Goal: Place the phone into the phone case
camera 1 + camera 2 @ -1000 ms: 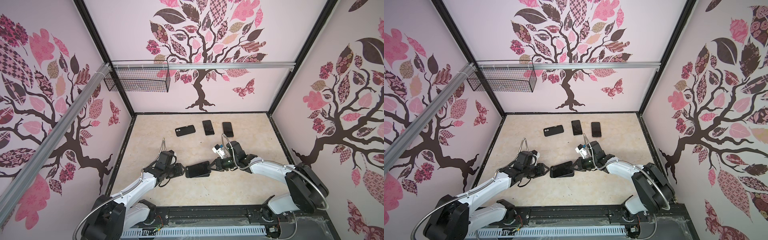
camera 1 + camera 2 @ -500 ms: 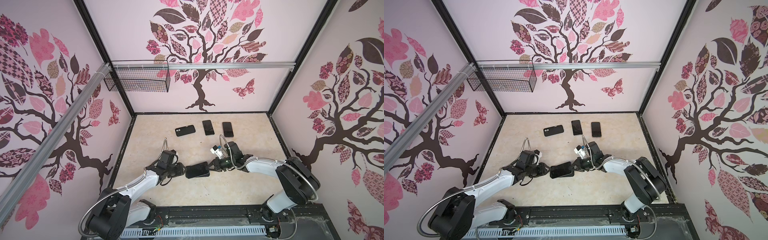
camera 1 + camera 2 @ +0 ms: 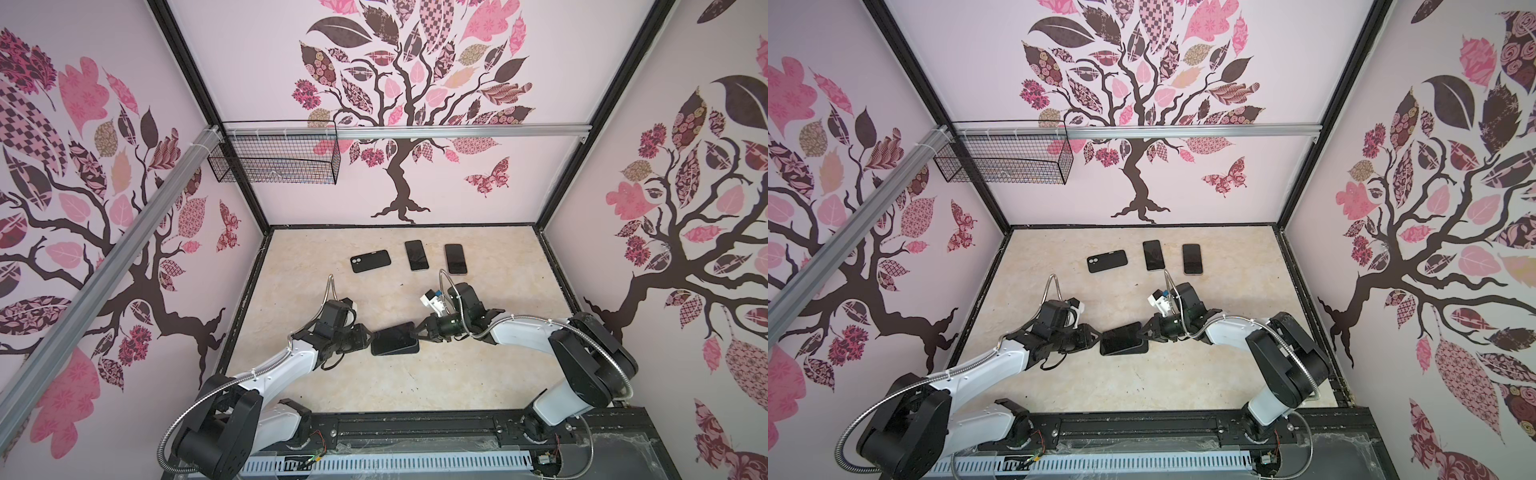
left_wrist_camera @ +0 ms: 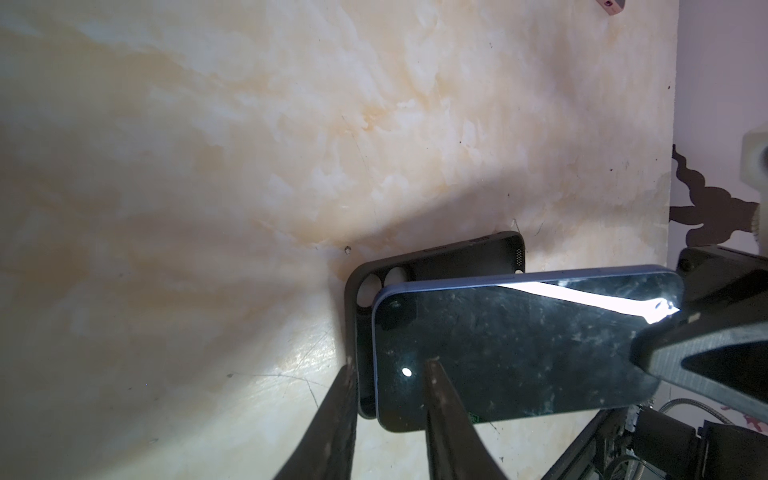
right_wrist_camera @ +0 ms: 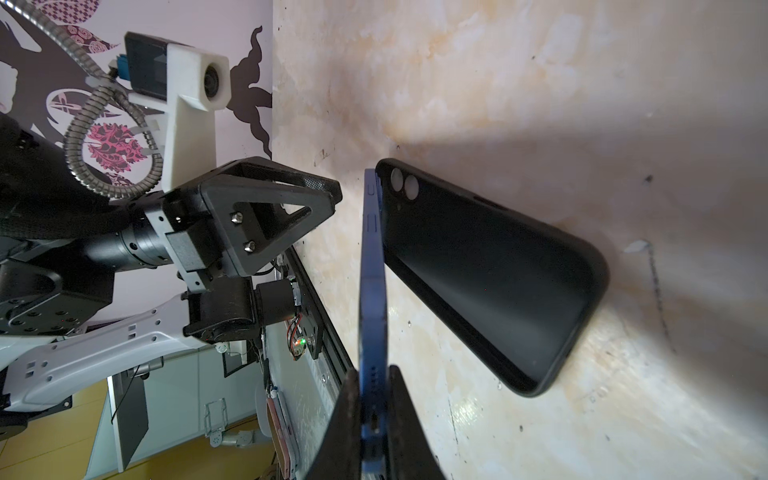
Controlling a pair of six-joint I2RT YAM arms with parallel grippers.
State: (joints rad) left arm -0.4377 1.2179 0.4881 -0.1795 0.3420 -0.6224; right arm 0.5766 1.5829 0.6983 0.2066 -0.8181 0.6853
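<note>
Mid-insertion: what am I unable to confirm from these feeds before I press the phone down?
- Whether the phone end sits inside the case lip: in the left wrist view the phone covers the case floor; both top views are too small.
- Whether the left claw touches either: in the left wrist view its dark fingers merge with the dark case.
- What the rear item with lens holes is, phone or empty case: too small in both top views.

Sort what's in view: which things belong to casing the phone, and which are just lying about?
In the job: blue phone, tilted, one end in the right gripper; empty black case under it; left gripper at its other end.

Lying about: far black case, back up; middle phone and right-hand phone beside it, screens up; wire basket on the wall.
</note>
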